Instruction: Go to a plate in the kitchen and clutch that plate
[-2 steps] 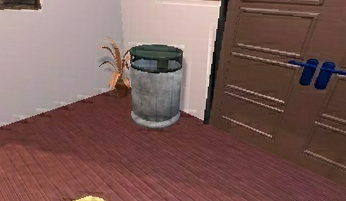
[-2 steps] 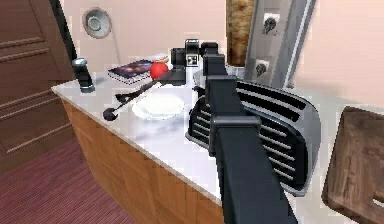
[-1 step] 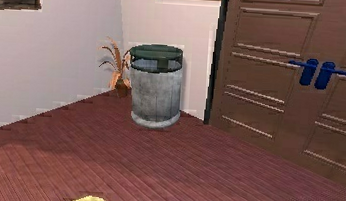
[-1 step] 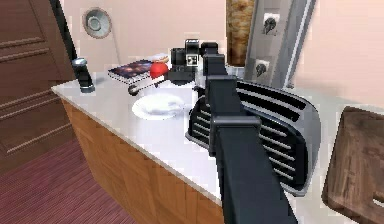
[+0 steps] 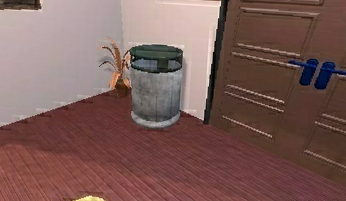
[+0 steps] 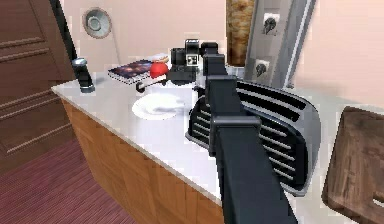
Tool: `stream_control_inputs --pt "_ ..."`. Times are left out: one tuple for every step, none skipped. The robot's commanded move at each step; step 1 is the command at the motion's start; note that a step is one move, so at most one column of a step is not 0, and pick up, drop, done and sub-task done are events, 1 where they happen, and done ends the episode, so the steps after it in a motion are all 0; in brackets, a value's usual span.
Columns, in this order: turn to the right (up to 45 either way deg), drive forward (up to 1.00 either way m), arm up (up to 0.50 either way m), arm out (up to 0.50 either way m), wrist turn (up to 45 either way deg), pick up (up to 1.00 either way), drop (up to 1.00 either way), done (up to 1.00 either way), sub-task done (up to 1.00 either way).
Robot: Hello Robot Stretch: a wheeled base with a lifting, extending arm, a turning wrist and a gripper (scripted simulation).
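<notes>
We are seeing soft, even light in both views. The wall (image 5: 43, 61) at the forward view's left is looking greyer than the one behind the bin (image 5: 157, 88). The metal toaster (image 6: 300, 122) is catching pale highlights, and the countertop (image 6: 110, 105) is looking bright.

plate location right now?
Arm side view, left of centre: the white plate lies on the countertop, just nearer the counter's edge than a red round thing and a book, left of the toaster.
</notes>
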Motion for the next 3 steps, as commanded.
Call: stream_control_inputs --pt "0.0 0.00 -0.14 0.00 0.0 0.00 0.00 0.00 0.00" --pt "0.0 0.00 0.00 0.00 0.0 1.00 0.00 0.00 0.00" --pt "0.0 0.00 0.10 0.00 0.0 0.00 0.00 0.00 0.00"
